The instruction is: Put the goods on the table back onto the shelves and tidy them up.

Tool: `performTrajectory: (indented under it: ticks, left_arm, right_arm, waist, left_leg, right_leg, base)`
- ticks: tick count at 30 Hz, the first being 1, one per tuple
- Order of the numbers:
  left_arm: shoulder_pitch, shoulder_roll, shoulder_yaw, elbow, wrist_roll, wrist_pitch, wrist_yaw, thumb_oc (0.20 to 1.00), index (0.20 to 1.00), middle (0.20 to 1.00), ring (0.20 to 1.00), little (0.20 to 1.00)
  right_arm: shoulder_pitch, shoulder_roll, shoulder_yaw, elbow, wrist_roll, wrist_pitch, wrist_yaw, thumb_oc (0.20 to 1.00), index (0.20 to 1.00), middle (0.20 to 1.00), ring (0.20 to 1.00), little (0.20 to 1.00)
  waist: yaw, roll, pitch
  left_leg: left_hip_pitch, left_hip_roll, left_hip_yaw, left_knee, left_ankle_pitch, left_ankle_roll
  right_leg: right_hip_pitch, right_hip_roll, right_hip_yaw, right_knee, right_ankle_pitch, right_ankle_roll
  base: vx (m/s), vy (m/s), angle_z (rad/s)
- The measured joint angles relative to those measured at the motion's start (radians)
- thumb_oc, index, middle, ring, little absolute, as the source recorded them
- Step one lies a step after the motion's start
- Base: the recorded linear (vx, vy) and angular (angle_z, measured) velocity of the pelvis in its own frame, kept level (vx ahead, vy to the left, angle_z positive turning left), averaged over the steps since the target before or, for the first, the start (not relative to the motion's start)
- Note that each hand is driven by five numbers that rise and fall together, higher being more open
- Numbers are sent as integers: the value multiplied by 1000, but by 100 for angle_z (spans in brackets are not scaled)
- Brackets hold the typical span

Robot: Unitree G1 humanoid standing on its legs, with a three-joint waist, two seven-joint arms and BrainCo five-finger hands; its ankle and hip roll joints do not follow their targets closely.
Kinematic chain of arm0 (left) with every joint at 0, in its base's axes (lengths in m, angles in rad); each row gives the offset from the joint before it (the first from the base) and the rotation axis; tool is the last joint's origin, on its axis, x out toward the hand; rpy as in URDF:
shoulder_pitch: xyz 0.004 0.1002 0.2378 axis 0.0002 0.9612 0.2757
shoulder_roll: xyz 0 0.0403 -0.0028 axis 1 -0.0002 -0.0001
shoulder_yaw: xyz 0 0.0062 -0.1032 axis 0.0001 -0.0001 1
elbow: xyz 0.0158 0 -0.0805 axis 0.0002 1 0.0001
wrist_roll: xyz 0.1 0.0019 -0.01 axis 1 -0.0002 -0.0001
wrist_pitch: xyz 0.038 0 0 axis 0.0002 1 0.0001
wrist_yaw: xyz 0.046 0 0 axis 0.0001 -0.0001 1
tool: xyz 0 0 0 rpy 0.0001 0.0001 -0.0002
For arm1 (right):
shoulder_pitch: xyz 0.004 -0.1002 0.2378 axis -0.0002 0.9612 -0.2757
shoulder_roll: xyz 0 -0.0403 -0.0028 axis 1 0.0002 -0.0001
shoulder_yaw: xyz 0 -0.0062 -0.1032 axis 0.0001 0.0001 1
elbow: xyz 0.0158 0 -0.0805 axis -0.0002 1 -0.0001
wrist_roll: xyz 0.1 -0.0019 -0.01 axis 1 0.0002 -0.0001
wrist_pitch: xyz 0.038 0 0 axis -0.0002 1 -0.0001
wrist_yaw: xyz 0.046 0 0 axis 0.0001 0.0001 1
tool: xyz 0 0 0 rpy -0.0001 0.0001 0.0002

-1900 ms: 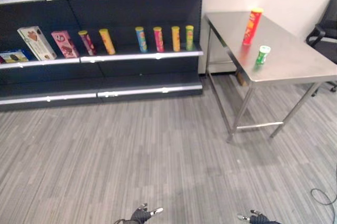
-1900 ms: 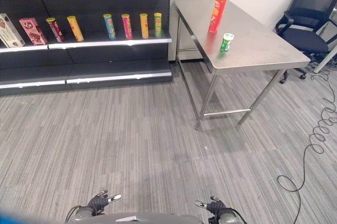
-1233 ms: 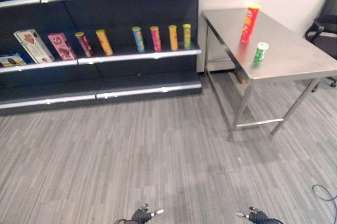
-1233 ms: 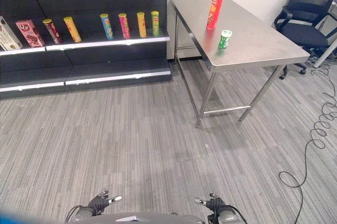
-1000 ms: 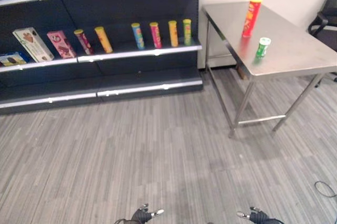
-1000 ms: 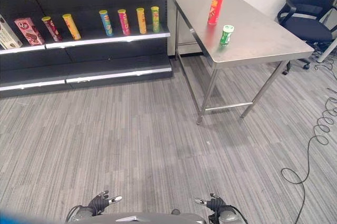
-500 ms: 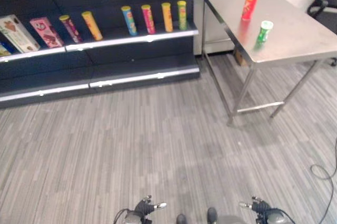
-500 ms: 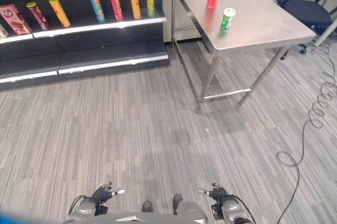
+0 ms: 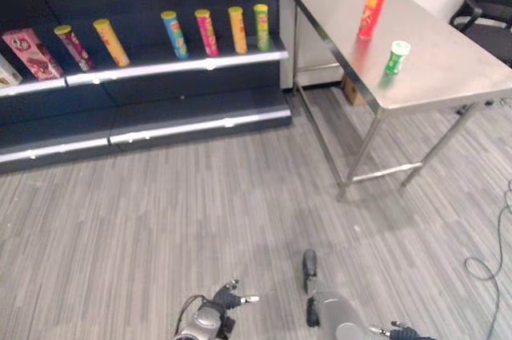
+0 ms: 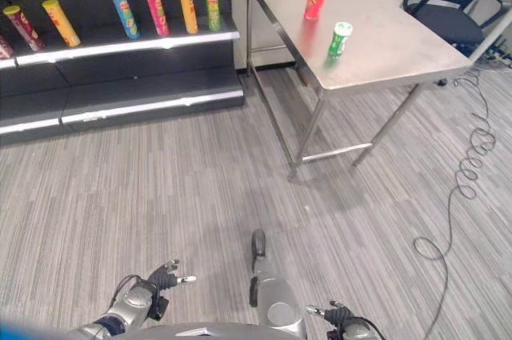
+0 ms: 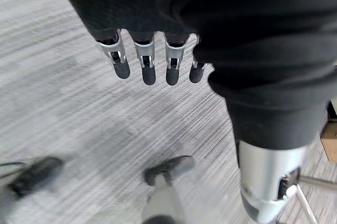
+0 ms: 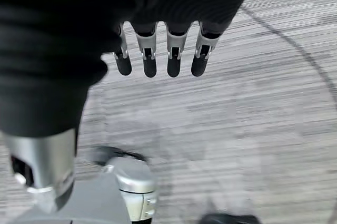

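Grey floor separates the robot from the desk (image 9: pixel 448 76); approach its red can (image 9: pixel 373 4) squarely, both robot hands apparently released, left (image 11: pixel 152 58) and right (image 12: pixel 158 50).

Mock shop, dark shelves (image 9: pixel 200 64) of snack tubes (image 9: pixel 206 32), steel table (image 10: pixel 376 44), office chair (image 10: pixel 452 4), grey carpet (image 9: pixel 160 212)

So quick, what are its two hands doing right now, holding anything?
Left hand: open, fingers straight, holding nothing.
Right hand: open, fingers straight, holding nothing.
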Motion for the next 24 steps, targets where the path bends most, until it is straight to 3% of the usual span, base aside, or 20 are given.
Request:
performTrajectory:
  ticks: [1, 2, 4, 5, 6, 7, 9, 11, 12, 14, 15, 16, 17, 18, 19, 21, 23, 24]
  left_arm:
    - [1, -6, 1, 30, 0, 2, -4, 1000, 1000, 1000, 1000, 1000]
    - [2, -7, 1, 48, 0, 3, -5, 1000, 1000, 1000, 1000, 1000]
    - [2, -6, 0, 68, 1, 3, -6, 1000, 1000, 1000, 1000, 1000]
    - [5, -6, 0, 67, 1, 4, -6, 1000, 1000, 1000, 1000, 1000]
    - [5, -8, 2, 64, 1, 3, -6, 1000, 1000, 1000, 1000, 1000]
    - [2, -11, 4, 64, 1, 1, -6, 1000, 1000, 1000, 1000, 1000]
    - [-28, -12, 26, 53, -3, 2, -6, 1000, 1000, 1000, 1000, 1000]
    - [-44, 1, 61, 39, -11, 0, -5, 1000, 1000, 1000, 1000, 1000]
    - [-38, 12, 76, 37, -13, 0, -4, 1000, 1000, 1000, 1000, 1000]
    - [-24, 23, 81, 38, -40, 3, -2, 1000, 1000, 1000, 1000, 1000]
    - [-11, 29, 82, 38, -49, 3, -3, 1000, 1000, 1000, 1000, 1000]
    - [-8, 33, 90, 41, -50, 3, -1, 1000, 1000, 1000, 1000, 1000]
    - [-17, 36, 120, 36, -77, -2, 4, 1000, 1000, 1000, 1000, 1000]
    - [-19, 36, 121, 32, -79, -4, 9, 1000, 1000, 1000, 1000, 1000]
    - [-20, 37, 122, 21, -79, -3, 13, 1000, 1000, 1000, 1000, 1000]
    - [-7, 36, 122, 32, -78, -2, 15, 1000, 1000, 1000, 1000, 1000]
    - [-4, 37, 139, 45, -79, -1, 17, 1000, 1000, 1000, 1000, 1000]
    - [-1, 33, 140, 54, -78, -1, 18, 1000, 1000, 1000, 1000, 1000]
  right_arm:
    - [1, 1, 1, -3, 0, 0, 1, 1000, 1000, 1000, 1000, 1000]
    - [3, -4, 2, -11, 0, -4, 1, 1000, 1000, 1000, 1000, 1000]
    - [-32, -16, 14, -6, 1, -8, -2, 1000, 1000, 1000, 1000, 1000]
    - [-44, -41, 38, -51, 3, -11, -1, 1000, 1000, 1000, 1000, 1000]
    - [-50, -53, 41, -67, 4, -21, -2, 1000, 1000, 1000, 1000, 1000]
    - [-61, -58, 47, -67, 15, -41, -3, 1000, 1000, 1000, 1000, 1000]
    - [-84, -65, 38, -78, 32, -45, -6, 1000, 1000, 1000, 1000, 1000]
    - [-105, -47, 48, -46, 32, -33, -9, 1000, 1000, 1000, 1000, 1000]
    - [-104, -34, 57, -47, 33, -31, -10, 1000, 1000, 1000, 1000, 1000]
    - [-106, -25, 82, -50, 34, -32, -11, 1000, 1000, 1000, 1000, 1000]
    - [-119, -11, 81, -59, 34, -34, -12, 1000, 1000, 1000, 1000, 1000]
    - [-120, -2, 79, -57, 34, -29, -16, 1000, 1000, 1000, 1000, 1000]
    - [-113, 8, 93, -40, 32, -28, -14, 1000, 1000, 1000, 1000, 1000]
    - [-110, 12, 98, -26, 32, -29, -13, 1000, 1000, 1000, 1000, 1000]
    - [-110, 14, 110, -16, 31, -29, -11, 1000, 1000, 1000, 1000, 1000]
    - [-103, 7, 110, -6, 29, -29, -12, 1000, 1000, 1000, 1000, 1000]
    - [-90, 1, 96, 27, 22, -29, -11, 1000, 1000, 1000, 1000, 1000]
    - [-82, -6, 75, 42, 21, -27, -10, 1000, 1000, 1000, 1000, 1000]
  waist:
    - [-1, 1, -3]
    - [3, -4, -12]
    - [4, -5, -27]
    - [9, 4, -34]
    - [9, 13, -44]
    - [6, 18, -60]
    - [9, 22, -68]
    - [43, -15, -45]
    - [59, -63, -32]
    - [63, -86, -34]
    - [73, -92, -28]
    - [71, -101, -16]
    - [103, -106, 4]
    - [117, -100, 8]
    - [119, -81, 30]
    - [118, -48, 34]
    - [120, -34, 39]
    - [122, -15, 34]
  left_leg:
    - [10, 22, -7, 51, -5, -19]
    - [7, 33, -4, 119, 11, -43]
    - [-73, 62, -8, 336, 40, -123]
    - [-105, 87, 2, 490, 100, -228]
    - [-129, 114, 3, 575, 131, -259]
    - [-163, 129, 1, 644, 136, -268]
    - [-284, 147, 9, 814, 234, -285]
    - [-354, 151, 65, 987, 251, -256]
    - [-389, 151, 91, 1012, 248, -248]
    - [-477, 170, 110, 976, 244, -237]
    - [-534, 172, 104, 937, 236, -234]
    - [-575, 173, 107, 852, 218, -203]
    - [-588, 158, 104, 534, 236, -173]
    - [-591, 149, 81, 366, 258, -160]
    - [-600, 128, 39, 215, 281, -150]
    - [-552, 98, -79, 3, 296, -150]
    - [-543, 74, -181, -20, 297, -147]
    - [-505, 69, -197, -19, 283, -150]
  right_leg:
    - [31, 13, -3, 6, 34, -28]
    - [66, 25, -8, 5, 53, -88]
    - [141, 45, -30, -28, 14, -105]
    - [238, 80, -36, -98, 3, -136]
    - [273, 100, -40, -122, 2, -157]
    - [283, 114, -46, -125, -14, -171]
    - [313, 124, -42, -119, -67, -202]
    - [391, 110, -16, -136, -87, -218]
    - [433, 96, -4, -150, -96, -221]
    - [468, 89, 2, -162, -100, -217]
    - [485, 83, 17, -164, -136, -219]
    - [500, 80, 24, -165, -159, -203]
    - [527, 74, 40, -165, -158, -186]
    - [533, 75, 50, -165, -166, -174]
    - [579, 71, 62, -165, -189, -139]
    - [603, 66, 120, -165, -214, -107]
    - [625, 43, 189, -165, -238, -72]
    - [643, 36, 222, -165, -248, -57]
  base:
    - [361, -163, 50]
    - [498, -222, 42]
    - [361, -158, 31]
    - [376, -195, 16]
    - [352, -220, 1]
    - [339, -218, 5]
    - [280, -180, 15]
    - [206, -110, -21]
    - [166, -63, -39]
    - [300, -26, -42]
    - [319, 29, -24]
    - [235, 62, -26]
    - [259, 85, -32]
    - [391, 165, -67]
    - [380, 162, -77]
    - [335, 142, -89]
    - [265, 158, -93]
    - [229, 211, -84]
